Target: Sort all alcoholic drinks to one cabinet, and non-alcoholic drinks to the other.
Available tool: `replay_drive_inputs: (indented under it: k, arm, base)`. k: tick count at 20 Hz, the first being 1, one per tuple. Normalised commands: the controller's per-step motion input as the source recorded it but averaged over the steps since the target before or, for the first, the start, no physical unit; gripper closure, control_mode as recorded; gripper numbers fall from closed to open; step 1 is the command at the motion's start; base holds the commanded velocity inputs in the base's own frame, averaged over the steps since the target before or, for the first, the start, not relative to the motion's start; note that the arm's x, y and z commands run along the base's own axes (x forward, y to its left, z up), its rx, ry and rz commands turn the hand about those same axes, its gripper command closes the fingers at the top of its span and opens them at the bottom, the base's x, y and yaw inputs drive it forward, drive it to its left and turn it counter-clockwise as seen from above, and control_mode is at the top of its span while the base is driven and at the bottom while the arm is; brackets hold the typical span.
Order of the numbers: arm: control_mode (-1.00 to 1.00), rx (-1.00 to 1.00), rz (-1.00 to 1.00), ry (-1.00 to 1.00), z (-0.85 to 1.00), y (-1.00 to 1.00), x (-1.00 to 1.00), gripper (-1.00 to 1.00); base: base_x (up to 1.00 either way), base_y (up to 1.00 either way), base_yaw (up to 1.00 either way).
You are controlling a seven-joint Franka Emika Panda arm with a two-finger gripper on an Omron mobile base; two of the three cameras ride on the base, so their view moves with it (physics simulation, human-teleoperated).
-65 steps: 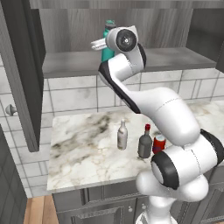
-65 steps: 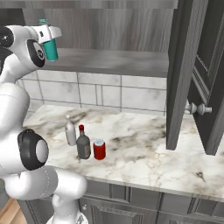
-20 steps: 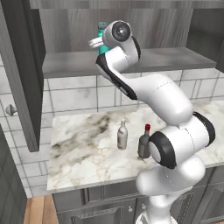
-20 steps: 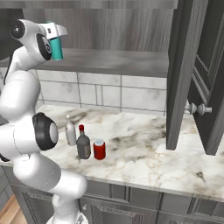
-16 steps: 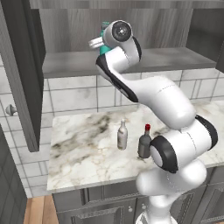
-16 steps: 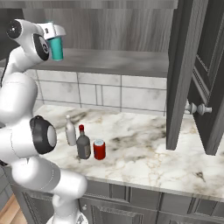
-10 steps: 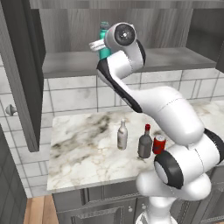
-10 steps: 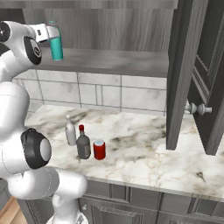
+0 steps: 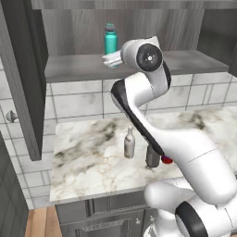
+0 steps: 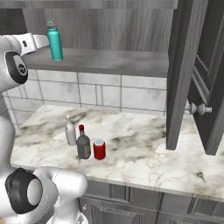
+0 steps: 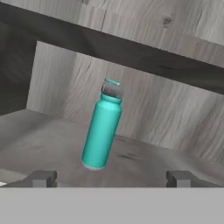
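Observation:
The teal bottle [image 9: 110,39] [image 10: 55,41] [image 11: 101,131] stands upright by itself on the grey shelf [image 9: 185,65] [image 10: 113,61] of the open wall cabinet. My gripper [image 9: 110,59] [image 10: 43,40] [image 11: 111,179] is open, just in front of the bottle and clear of it, with nothing between its fingertips [image 11: 41,178]. On the marble counter below, the pale long-necked bottle [image 9: 129,143] [image 10: 70,131], the dark red-capped bottle [image 9: 152,156] [image 10: 83,143] and the red soda can [image 10: 99,149] stand close together.
An open dark cabinet door [image 9: 21,78] hangs at the left. Two more doors [image 10: 181,74] stand open to the right, one with a round knob [image 10: 197,108]. White tile backs the marble counter [image 9: 88,162] [image 10: 144,153]. Grey drawers sit below.
My gripper has drawn back and slightly down from the teal bottle. The bottle stays standing on the shelf. The drinks on the counter have not moved.

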Motion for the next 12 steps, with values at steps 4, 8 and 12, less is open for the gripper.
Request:
replay_drive_inputs:
  k: [4, 8, 12]
  arm:
    - [-1.0, 0.01, 0.0, 0.0, 0.06, -0.22, -1.0, -1.0]
    - [-1.0, 0.03, 0.0, 0.0, 0.1, -0.26, -1.0, -1.0]
    - [-1.0, 0.06, 0.01, 0.05, 0.14, -0.31, -0.92, -1.0]
  base:
    - [0.0, 0.0, 0.0]
    - [0.0, 0.0, 0.0]
    - [0.0, 0.0, 0.0]
